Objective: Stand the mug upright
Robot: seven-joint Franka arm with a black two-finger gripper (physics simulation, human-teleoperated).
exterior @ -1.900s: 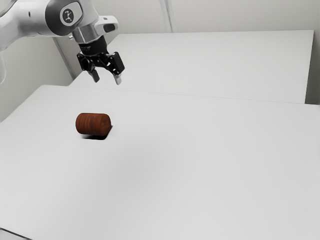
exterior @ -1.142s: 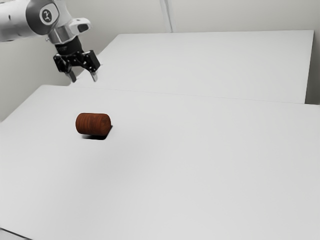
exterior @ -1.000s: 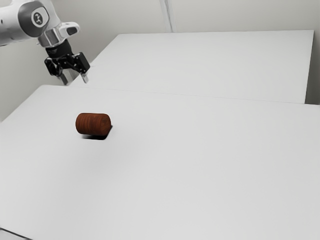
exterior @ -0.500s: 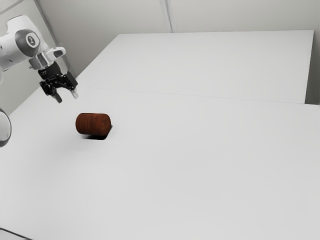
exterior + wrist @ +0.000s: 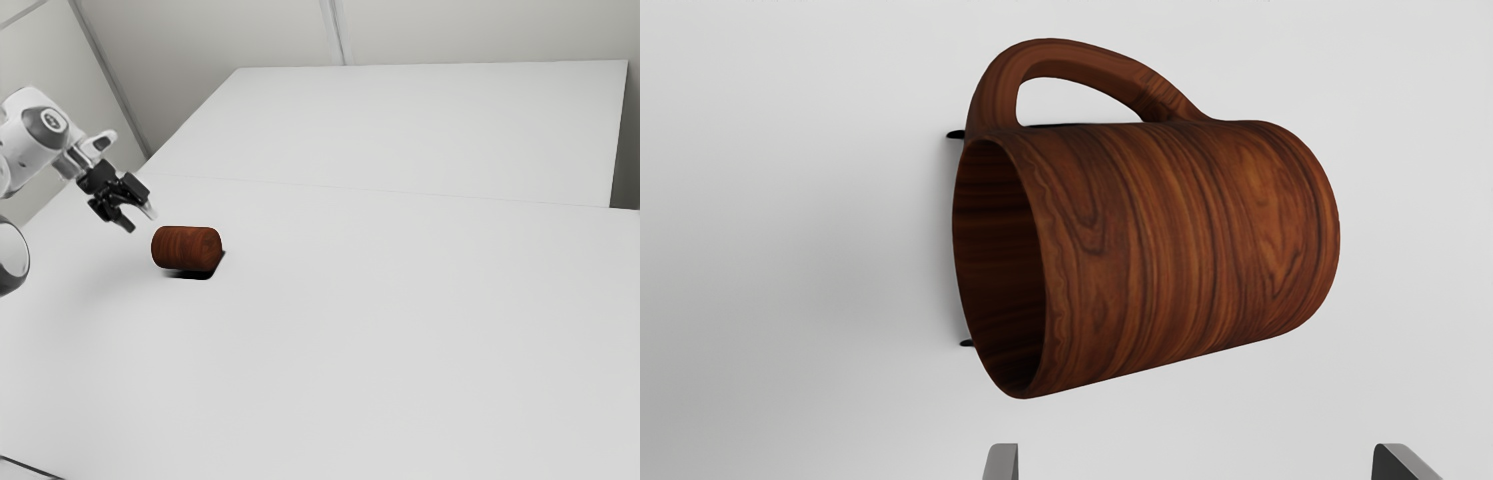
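The end effector (image 5: 141,221) hangs above the bench (image 5: 350,340), off the mug's mouth end, tilted toward the mug, with its two fingers spread wide and nothing held between them. The mug (image 5: 187,248), of dark banded wood, lies on its side on the bench, near the fingertips but apart from them, so it is not upright as the task wants. Its mouth (image 5: 1000,267) faces roughly toward the exterior view's left, the arm's side, and its closed base points the other way; in the wrist view the handle (image 5: 1073,59) stands out from the body on the side away from the fingers. The step in hand looks to be lining up a grasp. As the fingers are spread roughly along the mug's length, closing from here could push at its ends rather than grip it; a turn of the hand to set them across the round body near the mouth, or one finger inside the mouth and one outside, should give a surer hold. Come in slowly, since a nudge to the curved side could roll it until the handle stops it. Once held, lift a little, swing the base downward, and let go only when it sits flat.
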